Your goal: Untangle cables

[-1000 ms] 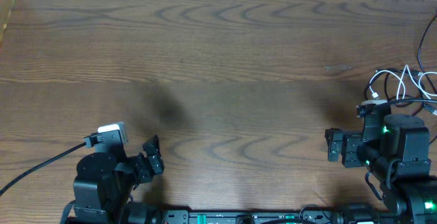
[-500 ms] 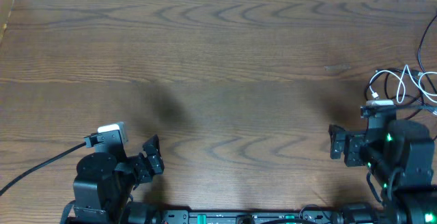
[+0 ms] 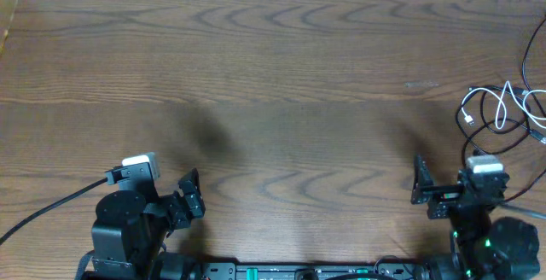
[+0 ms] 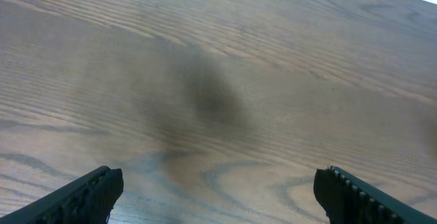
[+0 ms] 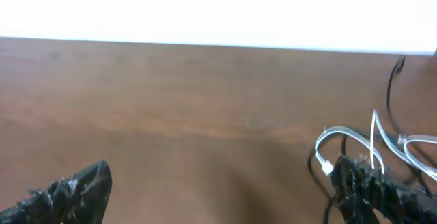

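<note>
wood table (image 3: 281, 75), thick black lead (image 3: 51, 205) at left base. white cable (image 3: 467, 101) and black cable (image 3: 529, 54) looped together at right edge. left gripper (image 4: 218, 186), right gripper (image 5: 218, 183) both wide, holding nothing.

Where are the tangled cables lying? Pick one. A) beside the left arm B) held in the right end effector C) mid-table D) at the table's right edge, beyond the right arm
D: the cables bunch at the right edge of the table, ahead of the open, empty right end effector.
</note>
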Robot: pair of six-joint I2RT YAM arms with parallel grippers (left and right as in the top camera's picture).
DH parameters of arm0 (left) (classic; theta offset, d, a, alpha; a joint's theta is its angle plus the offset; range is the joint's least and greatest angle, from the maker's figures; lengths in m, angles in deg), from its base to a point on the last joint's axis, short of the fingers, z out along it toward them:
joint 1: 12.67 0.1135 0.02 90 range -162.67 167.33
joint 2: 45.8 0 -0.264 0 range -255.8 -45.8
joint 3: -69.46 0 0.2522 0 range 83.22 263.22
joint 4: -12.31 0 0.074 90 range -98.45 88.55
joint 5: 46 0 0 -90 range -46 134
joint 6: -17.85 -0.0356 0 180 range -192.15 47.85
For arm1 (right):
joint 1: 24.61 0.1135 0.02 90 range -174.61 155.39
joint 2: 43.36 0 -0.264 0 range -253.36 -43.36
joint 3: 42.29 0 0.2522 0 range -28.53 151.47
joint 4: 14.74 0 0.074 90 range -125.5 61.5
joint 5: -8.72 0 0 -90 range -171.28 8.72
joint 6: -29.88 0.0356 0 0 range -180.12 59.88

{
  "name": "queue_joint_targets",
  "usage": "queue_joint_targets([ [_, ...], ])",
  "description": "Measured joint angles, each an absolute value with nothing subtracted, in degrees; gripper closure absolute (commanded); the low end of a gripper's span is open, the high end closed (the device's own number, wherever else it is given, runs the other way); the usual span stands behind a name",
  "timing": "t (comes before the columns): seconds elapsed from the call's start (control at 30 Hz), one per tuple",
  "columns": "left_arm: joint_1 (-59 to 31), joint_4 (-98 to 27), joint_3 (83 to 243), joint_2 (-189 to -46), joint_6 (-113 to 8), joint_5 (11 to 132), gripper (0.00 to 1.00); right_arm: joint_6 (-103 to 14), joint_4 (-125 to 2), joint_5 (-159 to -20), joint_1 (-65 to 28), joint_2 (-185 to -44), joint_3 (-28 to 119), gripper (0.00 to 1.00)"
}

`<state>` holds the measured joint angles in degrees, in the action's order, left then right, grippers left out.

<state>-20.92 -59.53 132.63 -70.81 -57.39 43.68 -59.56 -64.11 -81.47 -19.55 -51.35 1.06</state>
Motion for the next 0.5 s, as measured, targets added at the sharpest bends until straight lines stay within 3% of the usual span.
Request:
queue_joint_targets([
  [0.2,-20.9,-59.6,132.6,-70.8,-57.4,43.7,0.05,-59.6,-55.1,-81.5,-19.5,-44.4,-4.7,0.01],
  [0.5,-20.9,-59.6,132.6,-70.8,-57.4,43.7,0.05,-59.7,-30.3,-81.4,-19.5,-44.0,-16.8,0.01],
])
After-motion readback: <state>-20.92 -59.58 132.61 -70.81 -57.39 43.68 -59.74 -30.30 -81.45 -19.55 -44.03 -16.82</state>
